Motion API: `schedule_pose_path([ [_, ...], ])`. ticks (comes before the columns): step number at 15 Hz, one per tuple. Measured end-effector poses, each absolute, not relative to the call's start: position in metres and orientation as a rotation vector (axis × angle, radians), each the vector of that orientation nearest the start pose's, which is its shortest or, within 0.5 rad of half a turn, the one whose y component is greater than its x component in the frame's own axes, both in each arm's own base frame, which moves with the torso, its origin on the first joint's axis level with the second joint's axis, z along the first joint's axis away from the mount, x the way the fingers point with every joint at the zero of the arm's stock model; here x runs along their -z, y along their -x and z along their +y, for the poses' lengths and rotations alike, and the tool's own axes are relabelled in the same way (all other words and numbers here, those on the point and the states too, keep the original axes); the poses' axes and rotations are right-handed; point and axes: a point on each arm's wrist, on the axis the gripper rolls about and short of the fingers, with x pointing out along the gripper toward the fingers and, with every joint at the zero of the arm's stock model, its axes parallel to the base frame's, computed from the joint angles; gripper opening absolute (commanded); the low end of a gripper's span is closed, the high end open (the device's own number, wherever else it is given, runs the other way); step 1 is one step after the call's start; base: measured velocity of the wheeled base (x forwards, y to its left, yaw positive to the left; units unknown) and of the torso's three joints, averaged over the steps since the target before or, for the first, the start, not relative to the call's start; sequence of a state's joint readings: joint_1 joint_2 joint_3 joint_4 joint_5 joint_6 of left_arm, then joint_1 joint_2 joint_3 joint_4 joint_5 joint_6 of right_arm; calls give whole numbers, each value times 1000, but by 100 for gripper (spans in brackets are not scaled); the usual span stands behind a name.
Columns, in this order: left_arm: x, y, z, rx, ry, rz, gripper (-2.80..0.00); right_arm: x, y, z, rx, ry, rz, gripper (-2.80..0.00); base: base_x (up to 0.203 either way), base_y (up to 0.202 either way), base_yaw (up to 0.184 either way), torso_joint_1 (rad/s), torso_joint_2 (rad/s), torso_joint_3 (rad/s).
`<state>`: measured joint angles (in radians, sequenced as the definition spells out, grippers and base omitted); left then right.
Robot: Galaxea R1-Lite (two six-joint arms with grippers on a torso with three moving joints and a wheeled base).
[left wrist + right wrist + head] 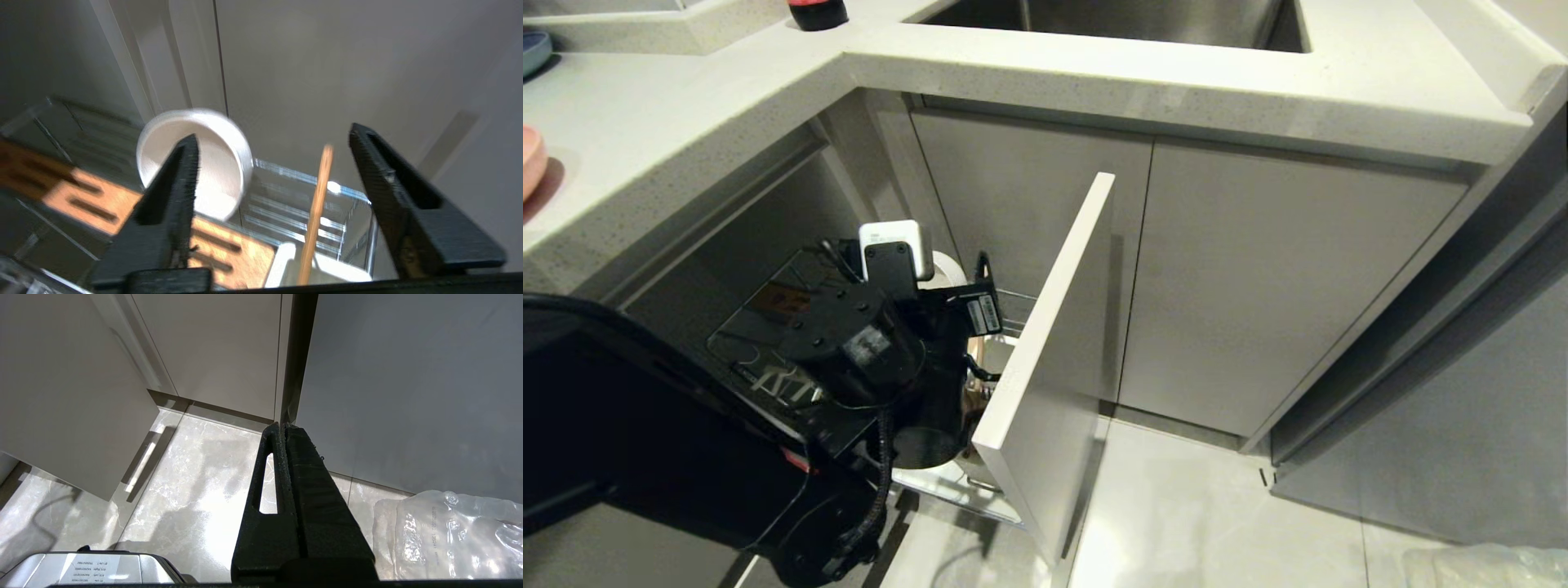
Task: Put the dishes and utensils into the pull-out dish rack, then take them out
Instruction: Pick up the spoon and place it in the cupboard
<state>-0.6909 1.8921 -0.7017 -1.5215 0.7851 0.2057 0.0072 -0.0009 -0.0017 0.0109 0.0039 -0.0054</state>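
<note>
Kitchen corner, pale speckled tabletop (686,139) over grey cabinet doors, steel sink (1111,20) set in, marble-look floor (1217,506) below.

Pull-out dish rack (294,204): one, drawn out, chrome wire, with a slotted wooden strip (102,200) and a flat pale front panel (1054,343).

Bowl (212,163): one, cream-white, round, plain-sided, tilted on its side in the rack behind the strip; seen past the left end effector's one finger.

Chopsticks (316,212): one pale wooden shaft discernible, blurred, upright in the white utensil cup (327,267), between the spread fingers and touching neither.

Left end effector (271,139): one, over the rack, fingers wide apart, holding nothing.

Right end effector (284,426): one, low over the floor, well apart from the rack, fingers pressed together, empty.

Plate (531,159): one salmon-pink edge on the tabletop, far left.

Clear plastic bag (449,535): one, on the floor.
</note>
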Motion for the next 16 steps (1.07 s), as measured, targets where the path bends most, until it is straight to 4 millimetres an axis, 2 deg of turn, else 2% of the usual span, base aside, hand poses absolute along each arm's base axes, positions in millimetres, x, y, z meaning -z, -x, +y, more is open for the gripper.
schedule_pose_path([
  [4, -226, -245, -183, -132, 45, -318, 0, -75, 23, 0, -12, 6, 8, -280, 0, 0, 0, 0, 0, 0],
  [5, -238, -242, -180, -133, 52, -328, -280, -75, 23, 0, -11, 5, 8, -280, 0, 0, 0, 0, 0, 0],
  [10, -296, -221, -165, -127, 65, -343, -280, -75, 23, 0, -12, 6, 8, -280, 0, 0, 0, 0, 0, 0],
  [16, -377, -190, -148, -120, 110, -372, -280, -75, 23, 0, -12, 5, 8, -280, 0, 0, 0, 0, 0, 0],
])
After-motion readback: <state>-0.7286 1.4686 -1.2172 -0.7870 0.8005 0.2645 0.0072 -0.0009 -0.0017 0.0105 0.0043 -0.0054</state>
